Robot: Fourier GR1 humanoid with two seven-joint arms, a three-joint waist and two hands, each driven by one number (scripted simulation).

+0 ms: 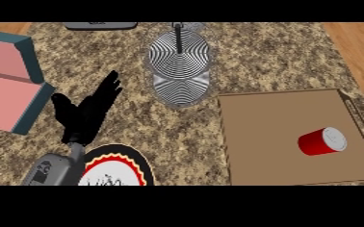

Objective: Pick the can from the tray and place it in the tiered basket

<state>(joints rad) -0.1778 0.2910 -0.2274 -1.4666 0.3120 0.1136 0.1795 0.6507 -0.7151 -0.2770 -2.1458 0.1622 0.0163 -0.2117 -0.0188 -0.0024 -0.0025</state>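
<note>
Looking down from the head view, I saw the red can (322,141) standing upright on the brown tray (270,139), at about four o'clock on the tabletop (284,57) — untouched. My left hand (85,111) rested at eight o'clock, fingers straight and spread, holding nothing; my right hand showed nowhere. At twelve o'clock stood the tiered basket (178,69), wire-meshed, well apart from the can. A plate (117,168) with a black and red rim sat at seven o'clock, just beside my left forearm.
</note>
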